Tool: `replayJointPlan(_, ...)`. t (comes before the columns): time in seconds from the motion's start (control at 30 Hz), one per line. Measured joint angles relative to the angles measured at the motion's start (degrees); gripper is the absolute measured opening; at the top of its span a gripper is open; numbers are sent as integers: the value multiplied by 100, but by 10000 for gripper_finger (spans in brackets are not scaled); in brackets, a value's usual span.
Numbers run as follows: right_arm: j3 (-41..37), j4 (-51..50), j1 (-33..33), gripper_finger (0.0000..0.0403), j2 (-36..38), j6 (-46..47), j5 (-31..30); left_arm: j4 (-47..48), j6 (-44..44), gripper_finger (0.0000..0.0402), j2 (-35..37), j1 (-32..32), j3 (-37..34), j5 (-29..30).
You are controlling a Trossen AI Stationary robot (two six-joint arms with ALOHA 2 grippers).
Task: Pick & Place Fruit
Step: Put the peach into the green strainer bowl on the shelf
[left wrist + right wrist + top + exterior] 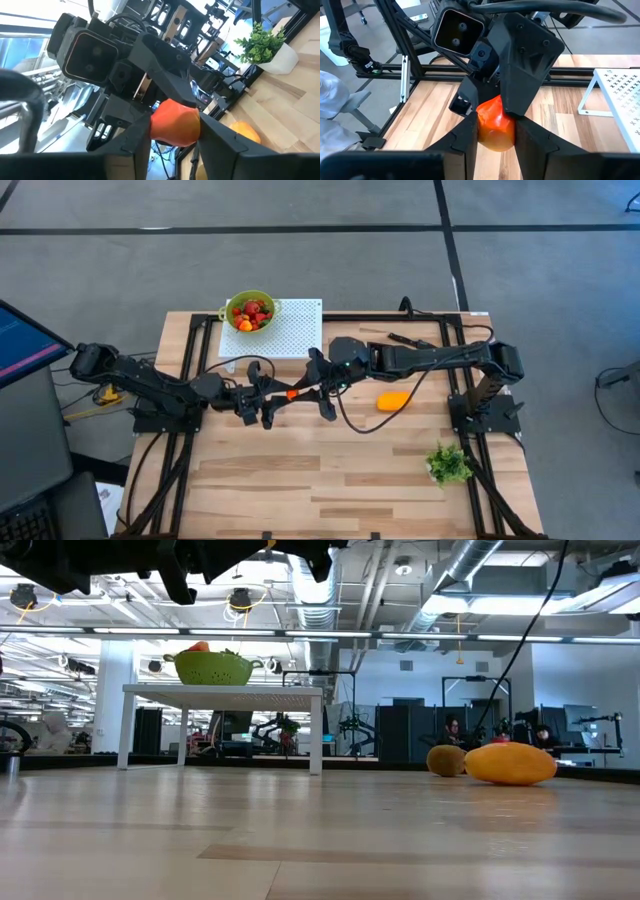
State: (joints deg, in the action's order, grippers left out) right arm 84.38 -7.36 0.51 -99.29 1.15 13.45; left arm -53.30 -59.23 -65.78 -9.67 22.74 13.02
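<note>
Above the table [300, 480] centre, I have both grippers meeting on one small orange-red fruit [495, 125], a mid-air handover.
Right gripper [322, 385] grasps it; left gripper [262, 395], at nine o'clock from it, has its fingers against the fruit. I'd confirm the left's clamp before releasing the right, then carry to the green colander [250, 310] at eleven o'clock.

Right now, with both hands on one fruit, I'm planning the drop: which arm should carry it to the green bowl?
Left: its hand grips the fruit too, and the bowl stands on its side.
</note>
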Motion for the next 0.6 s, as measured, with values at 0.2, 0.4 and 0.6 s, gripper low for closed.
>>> replayJointPlan(0.2, -2, -14, -7, 135, 0, 121, -2, 21, 21, 146, 0, 0, 0, -4)
replayJointPlan(0.4, -2, -316, 100, 220, 0, 172, 2, 45, 165, 138, 0, 0, 0, 2)
replayJointPlan(0.6, -1, -1036, 251, 284, -2, 227, 7, 37, 168, 142, 0, -2, 0, 178)
